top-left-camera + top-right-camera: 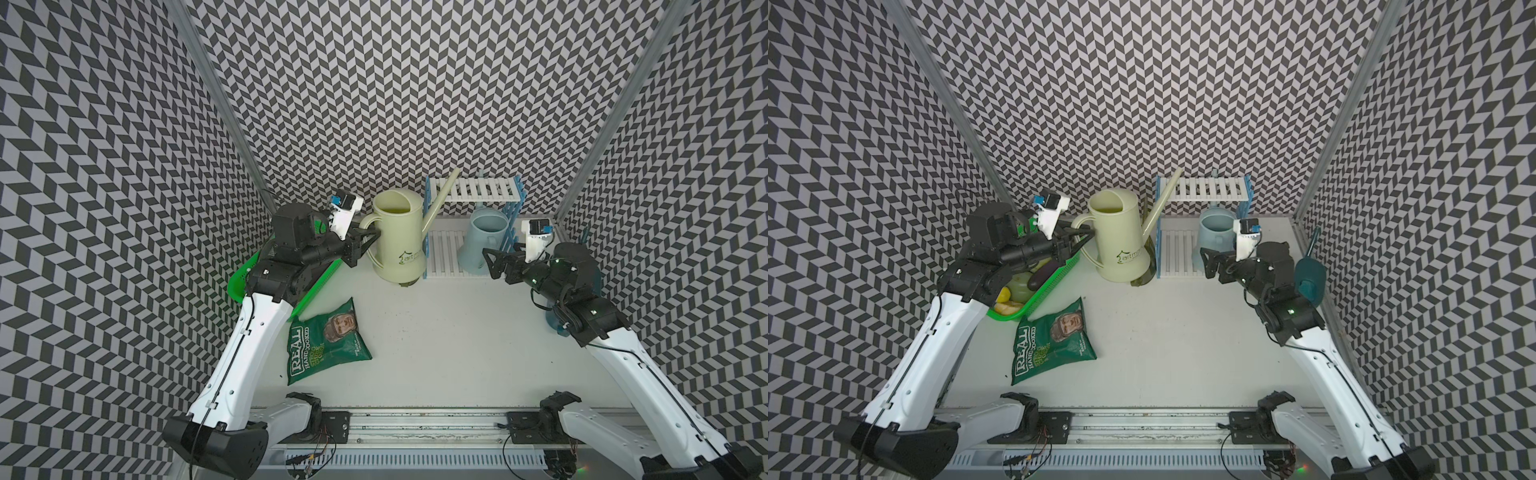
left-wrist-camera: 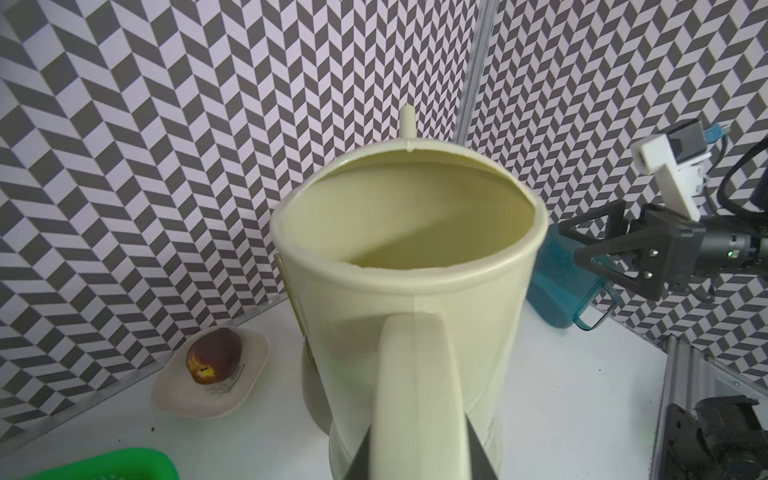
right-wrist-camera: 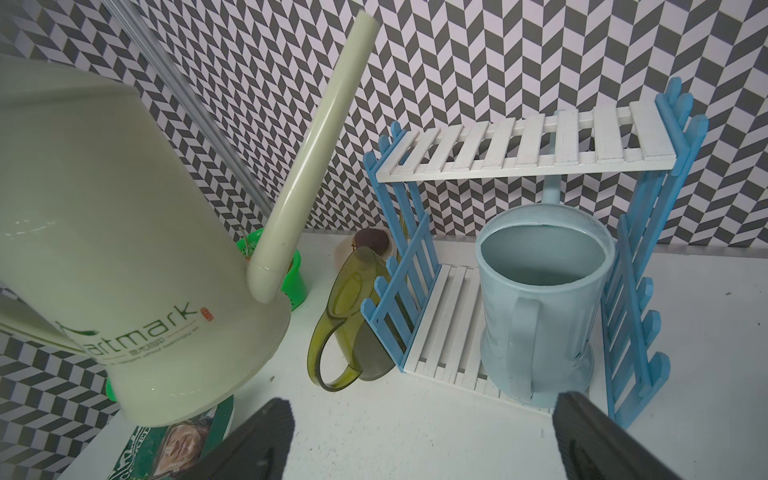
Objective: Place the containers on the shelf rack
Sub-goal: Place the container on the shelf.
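My left gripper (image 1: 370,235) (image 2: 419,457) is shut on the handle of the cream container (image 1: 397,237) (image 3: 104,249). It holds the container tilted and off the table, just left of the shelf rack (image 1: 473,189) (image 3: 523,145), with the long spout pointing up past the rack's top shelf. The pale blue container (image 1: 484,241) (image 3: 540,299) stands on the rack's lower shelf. My right gripper (image 1: 494,264) (image 3: 419,440) is open and empty in front of it. The olive-green container (image 3: 353,299) stands on the table against the rack's left panel. The dark teal container (image 1: 1310,276) (image 2: 561,286) stands by the right wall, behind my right arm.
A green basket (image 1: 1034,299) of fruit sits under my left arm. A green crisp bag (image 1: 324,340) lies in front of it. A small cream dish (image 2: 212,374) with a fruit is near the back wall. Patterned walls close in three sides, and a metal rail (image 1: 415,424) runs along the front.
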{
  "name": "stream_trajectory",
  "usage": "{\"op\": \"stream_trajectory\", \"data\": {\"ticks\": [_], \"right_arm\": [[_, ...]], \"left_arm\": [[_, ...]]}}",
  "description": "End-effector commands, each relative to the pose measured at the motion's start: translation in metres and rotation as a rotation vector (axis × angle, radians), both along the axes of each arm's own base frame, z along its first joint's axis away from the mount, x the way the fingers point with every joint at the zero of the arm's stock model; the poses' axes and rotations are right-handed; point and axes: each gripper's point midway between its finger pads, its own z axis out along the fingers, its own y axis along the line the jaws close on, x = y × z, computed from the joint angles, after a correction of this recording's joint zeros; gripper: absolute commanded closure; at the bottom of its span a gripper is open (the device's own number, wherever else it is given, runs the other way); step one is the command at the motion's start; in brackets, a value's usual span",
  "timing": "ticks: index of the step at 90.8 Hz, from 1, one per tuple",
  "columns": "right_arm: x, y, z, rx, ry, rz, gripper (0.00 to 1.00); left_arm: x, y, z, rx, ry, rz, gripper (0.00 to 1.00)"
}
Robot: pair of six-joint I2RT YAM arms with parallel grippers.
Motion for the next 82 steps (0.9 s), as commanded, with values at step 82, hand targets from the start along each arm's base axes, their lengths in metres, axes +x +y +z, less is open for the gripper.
{"op": "stream_trajectory", "data": {"ticks": [82], "right_arm": [[0.091, -0.129, -0.084, -0.245, 0.385, -0.439, 0.29]], "left_arm": [[0.129, -0.128, 0.117, -0.232, -0.273, 0.483, 1.00]]}}
